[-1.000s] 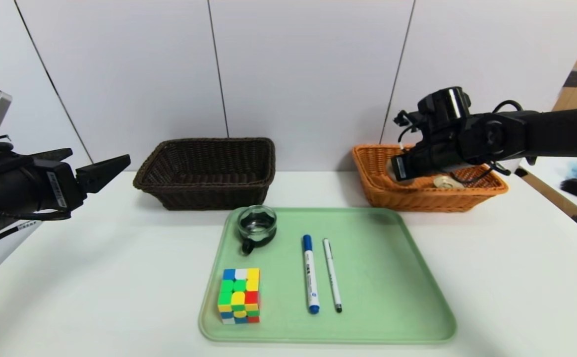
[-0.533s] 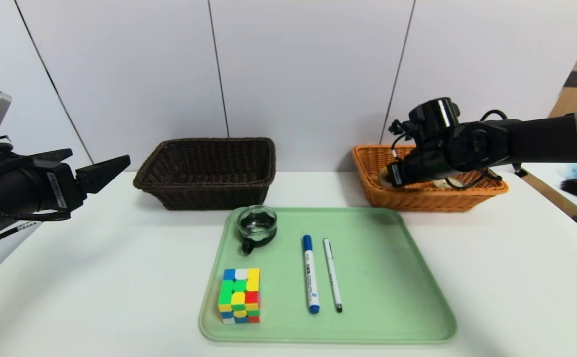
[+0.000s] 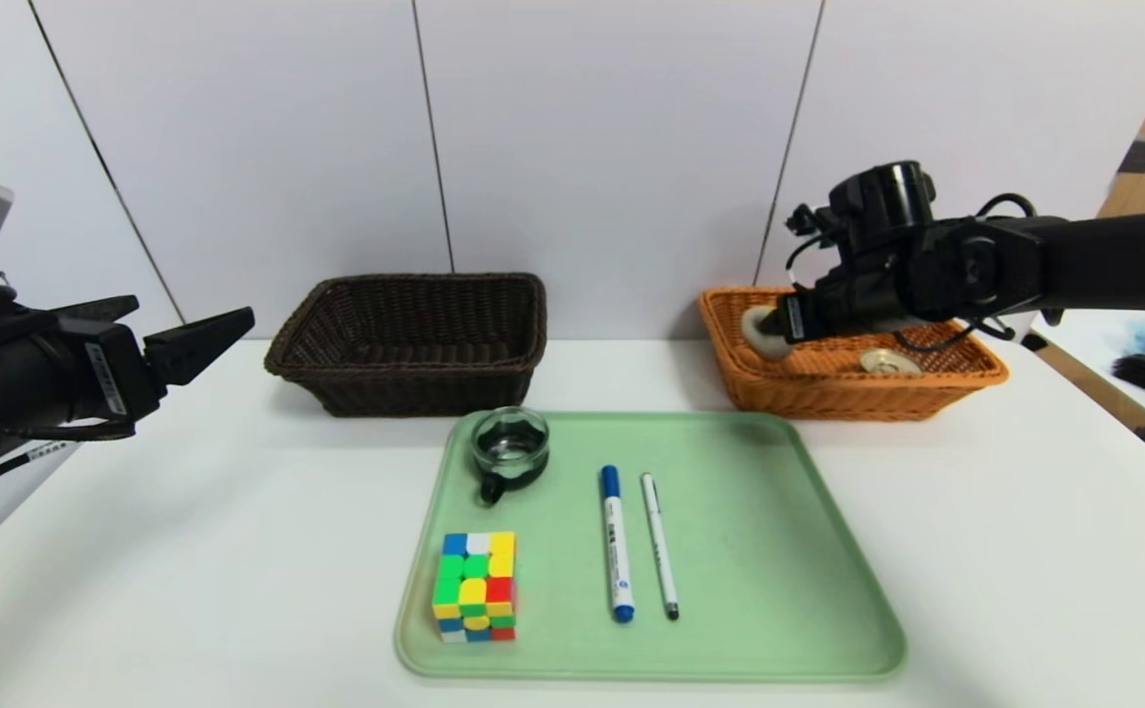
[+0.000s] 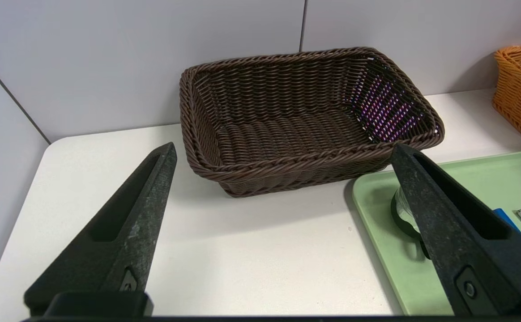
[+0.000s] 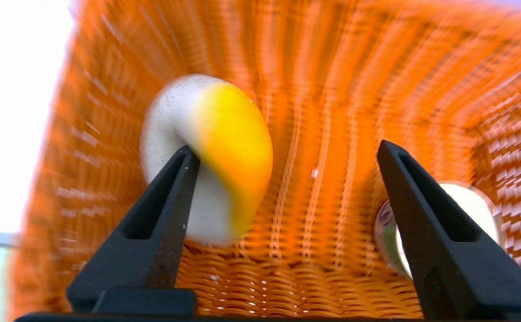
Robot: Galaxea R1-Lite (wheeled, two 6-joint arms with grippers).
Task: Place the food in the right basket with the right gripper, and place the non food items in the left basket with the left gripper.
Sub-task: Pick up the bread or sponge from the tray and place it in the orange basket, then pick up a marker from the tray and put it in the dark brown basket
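My right gripper (image 3: 801, 323) is open in the left end of the orange-tan basket (image 3: 828, 395). The cream bun (image 3: 761, 331) with the yellow top leans on its side against that basket's left wall. In the right wrist view the bun (image 5: 224, 147) is beside one finger, with the jaws of the right gripper (image 5: 286, 146) wide apart. The tin can (image 3: 884, 362) lies in the same basket and also shows in the right wrist view (image 5: 475, 205). My left gripper (image 3: 213, 339) is open and empty, left of the dark brown basket (image 3: 415, 383).
A green tray (image 3: 759, 590) in front holds the puzzle cube (image 3: 475, 587), the glass cup (image 3: 510, 447), the blue-capped marker (image 3: 616, 543) and the thin white pen (image 3: 659, 546). A white wall stands close behind both baskets. The table's right edge lies beyond the orange-tan basket.
My right gripper dipped into the orange-tan basket and has opened there. The bun now shows beside one finger against the basket's left wall. The left arm has barely moved.
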